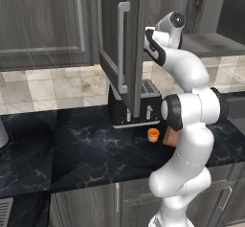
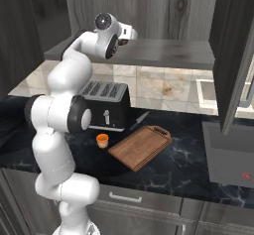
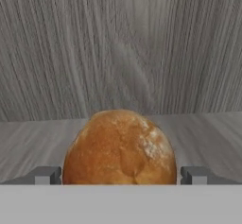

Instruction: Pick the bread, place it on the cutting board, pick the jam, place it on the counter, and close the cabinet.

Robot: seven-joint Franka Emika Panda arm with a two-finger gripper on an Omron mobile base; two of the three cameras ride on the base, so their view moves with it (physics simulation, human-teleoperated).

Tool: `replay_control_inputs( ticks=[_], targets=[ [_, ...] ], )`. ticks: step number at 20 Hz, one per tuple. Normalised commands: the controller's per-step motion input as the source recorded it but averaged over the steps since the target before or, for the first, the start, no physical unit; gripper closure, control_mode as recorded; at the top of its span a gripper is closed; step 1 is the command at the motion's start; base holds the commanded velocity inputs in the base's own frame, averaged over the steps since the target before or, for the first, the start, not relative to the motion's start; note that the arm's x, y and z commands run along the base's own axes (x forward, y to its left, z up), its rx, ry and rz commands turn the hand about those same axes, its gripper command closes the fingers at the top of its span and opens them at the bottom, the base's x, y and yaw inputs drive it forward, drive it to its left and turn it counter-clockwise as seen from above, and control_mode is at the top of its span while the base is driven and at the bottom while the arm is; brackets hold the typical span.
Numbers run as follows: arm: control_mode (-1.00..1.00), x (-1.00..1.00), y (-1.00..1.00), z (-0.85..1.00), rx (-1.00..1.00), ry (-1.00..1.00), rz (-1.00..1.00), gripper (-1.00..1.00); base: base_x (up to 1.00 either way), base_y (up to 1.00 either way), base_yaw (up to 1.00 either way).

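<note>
1. Up high, we see our white arm rise from the base, bend at its elbow over the bench and reach into the open cabinet, with the wrist level with the cabinet shelf.
2. Our hand camera looks along that shelf at the bread, a round golden-brown bun sitting on the grey wood just ahead of us.
3. We see the bun between the two dark tips of our jaws, one tip on each side of it; the jaws are spread about as wide as the bun, and we cannot tell whether they touch it.
4. Down on the bench, the small orange jam jar stands in front of the black toaster.
5. We see the reddish-brown cutting board lying flat just to the right of the jar, set at an angle, with a knife behind it.
6. One cabinet door hangs open over the toaster, its long silver handle facing us.
</note>
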Motion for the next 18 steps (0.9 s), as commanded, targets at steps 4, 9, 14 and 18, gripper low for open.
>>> replay_control_inputs(
  ticks=[4,9,14,18],
  targets=[
    [-1.00,0.27,0.00,0.00,0.00,0.03,0.00,-1.00,0.00,0.00,0.00],
    [-1.00,0.19,0.02,0.00,0.00,0.07,0.00,1.00,0.00,0.00,0.00],
    [-1.00,0.02,0.03,0.00,0.00,0.07,0.00,1.00,0.00,0.00,0.00],
    [-1.00,-0.01,0.00,0.00,0.00,0.00,0.00,1.00,0.00,0.00,0.00]
  ],
)
